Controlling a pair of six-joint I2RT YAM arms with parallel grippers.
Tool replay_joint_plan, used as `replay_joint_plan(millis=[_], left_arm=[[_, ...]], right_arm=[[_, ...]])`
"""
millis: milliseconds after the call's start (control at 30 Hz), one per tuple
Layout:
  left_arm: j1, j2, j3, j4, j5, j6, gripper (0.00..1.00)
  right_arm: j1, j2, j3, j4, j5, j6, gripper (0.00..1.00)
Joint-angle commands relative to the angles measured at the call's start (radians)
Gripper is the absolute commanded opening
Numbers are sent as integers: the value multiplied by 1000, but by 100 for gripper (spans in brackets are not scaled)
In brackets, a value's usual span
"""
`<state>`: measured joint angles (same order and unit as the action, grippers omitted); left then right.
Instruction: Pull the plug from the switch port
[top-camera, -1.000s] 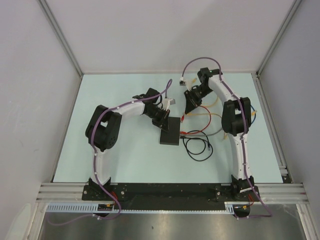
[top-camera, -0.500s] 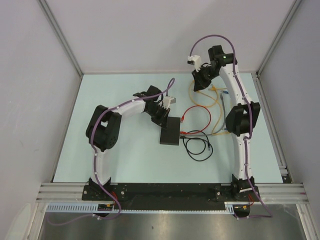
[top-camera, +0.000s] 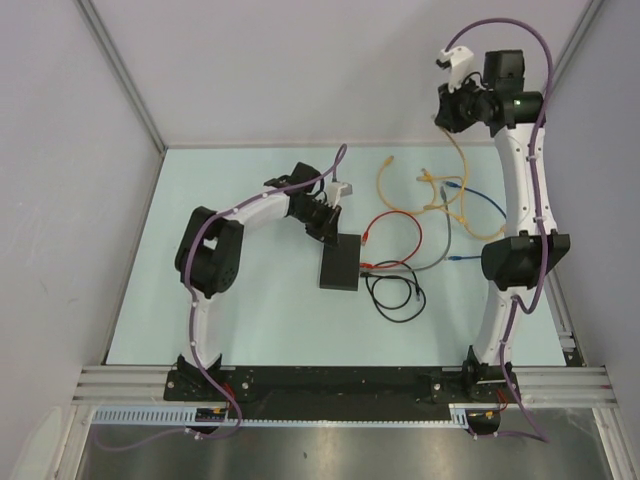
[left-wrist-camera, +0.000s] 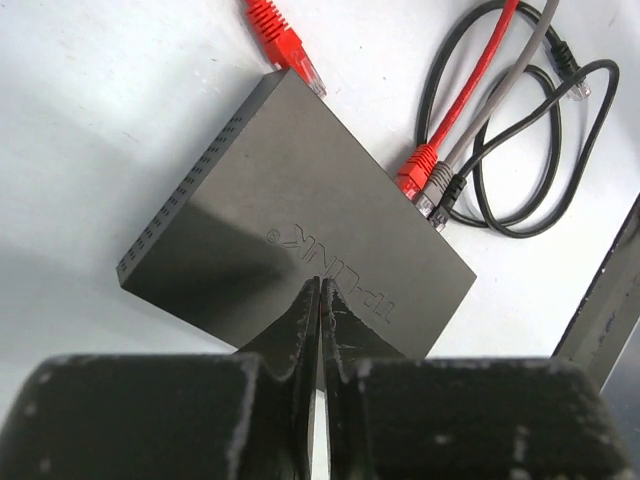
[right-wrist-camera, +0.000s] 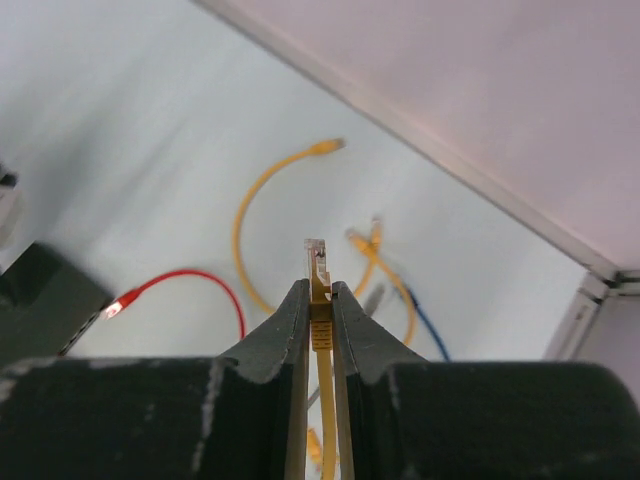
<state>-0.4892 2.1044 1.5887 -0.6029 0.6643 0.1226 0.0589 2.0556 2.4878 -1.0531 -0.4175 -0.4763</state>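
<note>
The black switch (top-camera: 340, 262) lies flat mid-table and fills the left wrist view (left-wrist-camera: 300, 220). Red, grey and black plugs (left-wrist-camera: 430, 187) sit in its ports on the right side. My left gripper (top-camera: 322, 217) is shut and empty, its tips (left-wrist-camera: 320, 285) over the switch's top near the far end. My right gripper (top-camera: 447, 108) is raised high at the back right, shut on a yellow plug (right-wrist-camera: 318, 268) whose clear tip sticks out past the fingers; its yellow cable (top-camera: 457, 160) hangs down to the table.
Loose cables lie right of the switch: a yellow loop (top-camera: 386, 187), a blue one (top-camera: 480, 200), a red one (top-camera: 400, 240), a black coil (top-camera: 396, 295). A loose red plug (left-wrist-camera: 283, 45) lies by the switch's far corner. Walls enclose the table.
My right gripper has lifted up and back to the right, carrying the yellow plug away from the switch and trailing its cable. The left gripper stayed at the switch's far end.
</note>
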Motion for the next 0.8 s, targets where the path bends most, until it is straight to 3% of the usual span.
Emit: replay_joint_plan(millis=[0, 233, 400, 467, 500, 533, 633, 767], left_arm=[[0, -64, -10, 83, 37, -3, 7], [15, -46, 20, -50, -22, 83, 8], [41, -70, -4, -72, -35, 109, 10], [49, -92, -18, -55, -35, 106, 10], [54, -96, -22, -49, -35, 104, 10], [54, -104, -24, -41, -41, 104, 10], [54, -116, -16, -19, -52, 88, 11], [54, -145, 3, 34, -55, 20, 12]], right_arm=[[-30, 35, -1, 145, 132, 87, 0], [-42, 277, 22, 231, 200, 106, 0], [-51, 403, 43, 260, 296, 289, 1], [-42, 410, 51, 274, 348, 306, 16], [-42, 397, 42, 283, 323, 312, 29], [-42, 376, 42, 292, 292, 320, 59], [-31, 313, 49, 279, 183, 297, 86], [4, 183, -41, 248, 26, 262, 90]])
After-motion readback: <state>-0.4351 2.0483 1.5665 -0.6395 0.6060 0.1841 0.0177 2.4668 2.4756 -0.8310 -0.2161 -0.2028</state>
